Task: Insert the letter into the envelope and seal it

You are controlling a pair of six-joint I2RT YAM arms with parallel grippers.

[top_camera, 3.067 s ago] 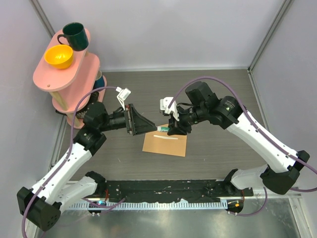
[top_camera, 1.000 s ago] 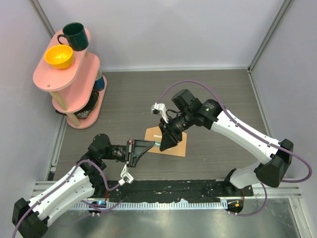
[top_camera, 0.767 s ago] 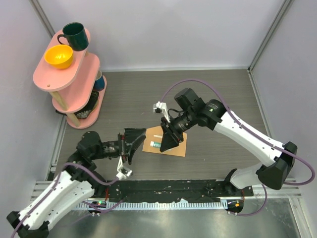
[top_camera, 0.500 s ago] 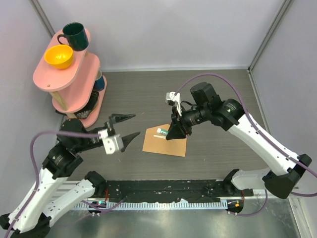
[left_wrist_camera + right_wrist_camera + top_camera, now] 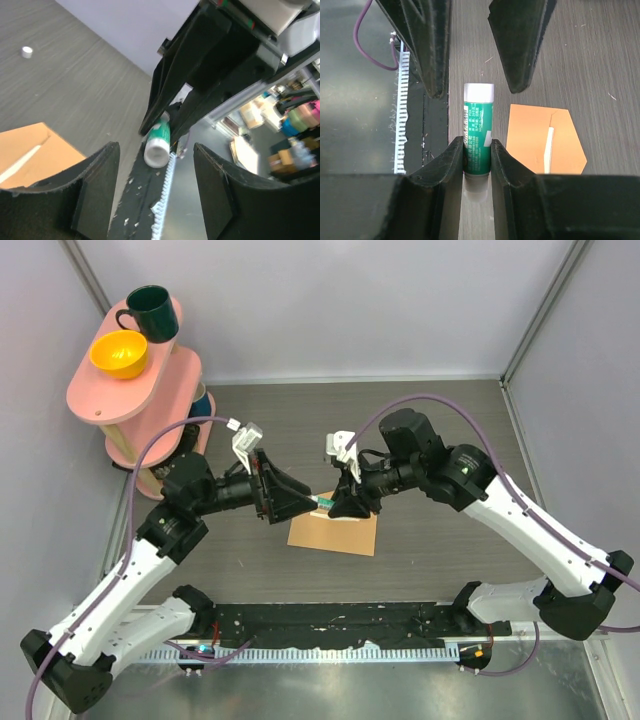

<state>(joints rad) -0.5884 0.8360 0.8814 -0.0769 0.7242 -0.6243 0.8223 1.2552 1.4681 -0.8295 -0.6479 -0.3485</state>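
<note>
The tan envelope [image 5: 333,533] lies flat on the table, flap open. A thin pale strip [image 5: 549,143] shows at its mouth; the rest of the letter is hidden. My right gripper [image 5: 341,506] is shut on a green glue stick [image 5: 478,131] with a white cap, held above the envelope's far left edge. My left gripper [image 5: 300,502] is open and faces the right one, its fingers [image 5: 427,47] on either side of the stick's capped end [image 5: 157,145] without touching it. The envelope also shows in the left wrist view [image 5: 30,155].
A pink three-tier shelf [image 5: 120,400] stands at the back left with a green mug [image 5: 150,312] and a yellow bowl [image 5: 118,353]. A black strip [image 5: 330,622] runs along the near table edge. A small white bit [image 5: 27,50] lies on the table.
My left arm has swung up from the near left and brought its open gripper to the glue stick's cap. My right gripper, still holding the stick, has barely shifted.
</note>
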